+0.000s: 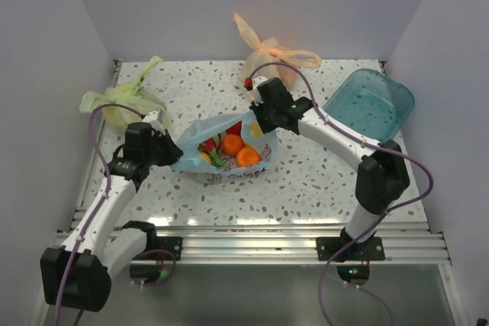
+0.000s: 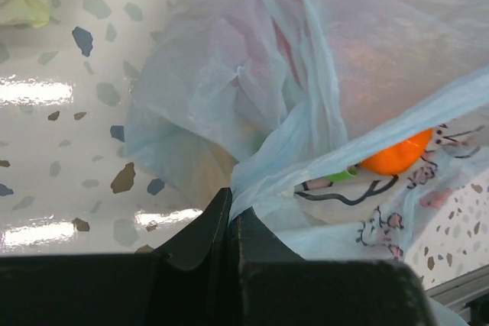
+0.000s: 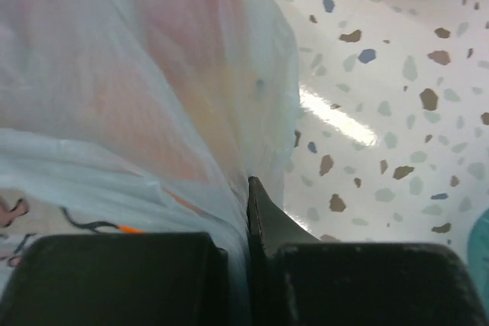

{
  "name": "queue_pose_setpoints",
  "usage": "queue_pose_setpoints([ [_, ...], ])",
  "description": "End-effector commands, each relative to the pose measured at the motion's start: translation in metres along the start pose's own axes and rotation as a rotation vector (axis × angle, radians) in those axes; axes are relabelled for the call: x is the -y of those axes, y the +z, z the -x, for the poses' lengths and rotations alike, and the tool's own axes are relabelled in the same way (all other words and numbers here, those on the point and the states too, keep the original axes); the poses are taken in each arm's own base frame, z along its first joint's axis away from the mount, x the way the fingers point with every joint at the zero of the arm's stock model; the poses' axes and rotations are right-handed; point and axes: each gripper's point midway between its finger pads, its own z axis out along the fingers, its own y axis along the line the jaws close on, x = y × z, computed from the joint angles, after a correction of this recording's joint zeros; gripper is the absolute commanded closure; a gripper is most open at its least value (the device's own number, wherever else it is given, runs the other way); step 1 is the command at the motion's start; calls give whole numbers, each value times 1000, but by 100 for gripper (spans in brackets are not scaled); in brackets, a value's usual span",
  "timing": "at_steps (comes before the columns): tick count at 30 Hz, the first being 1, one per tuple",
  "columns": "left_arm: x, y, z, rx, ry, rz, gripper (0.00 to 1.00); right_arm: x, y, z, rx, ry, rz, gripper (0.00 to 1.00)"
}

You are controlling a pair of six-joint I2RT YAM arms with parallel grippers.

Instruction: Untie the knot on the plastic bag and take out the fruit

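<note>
The light blue plastic bag (image 1: 229, 159) with its cartoon print lies mid-table, its mouth pulled open between my two grippers. No knot shows in it. Inside lie several toy fruits: orange round ones (image 1: 247, 156), red ones (image 1: 235, 128) and a yellow one (image 1: 205, 158). My left gripper (image 1: 174, 148) is shut on the bag's left edge (image 2: 252, 188); an orange fruit (image 2: 397, 156) shows under the film. My right gripper (image 1: 256, 121) is shut on the bag's right edge (image 3: 237, 211), one finger hidden under the film.
A knotted green bag (image 1: 126, 99) lies at the back left. A knotted orange bag (image 1: 271, 57) sits at the back centre. A teal plastic bin (image 1: 369, 104) stands at the right. The table's metal front rail (image 1: 290, 246) runs below the bag.
</note>
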Motion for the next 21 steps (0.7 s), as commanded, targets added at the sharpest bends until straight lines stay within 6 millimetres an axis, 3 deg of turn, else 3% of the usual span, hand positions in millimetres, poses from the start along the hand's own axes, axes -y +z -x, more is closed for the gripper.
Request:
queue_pose_setpoints([
  [1,-19,13,22,44,43,99,95,-20,-45,14,86,126,154,100],
  [4,-25,26,44,62,58,154,90,-34,-62,12,118,217,240,100],
  [5,-24,26,63,100,64,177,88,-37,-64,11,122,264,253,100],
  [6,-25,30,65,85,65,188,84,-42,-67,9,141,283,278,100],
  [8,-15,26,87,125,67,173,77,-43,-66,9,153,332,286,100],
  [9,-10,22,93,141,64,159,57,-42,-64,9,162,346,279,100],
  [11,3,11,102,164,55,123,42,-43,-60,3,153,369,277,100],
  [14,19,-19,111,225,70,134,7,-43,-56,4,173,398,274,100],
  [16,16,-36,109,243,60,196,0,-44,-53,2,170,402,272,100],
  [17,30,-48,112,272,73,175,0,-44,-52,1,167,401,267,100],
  [19,32,-59,108,287,52,218,0,-43,-50,1,166,399,255,100],
  [20,48,-64,106,287,64,186,0,-44,-48,0,163,397,250,100],
  [21,52,-65,100,268,53,187,0,-43,-48,0,164,397,247,100],
])
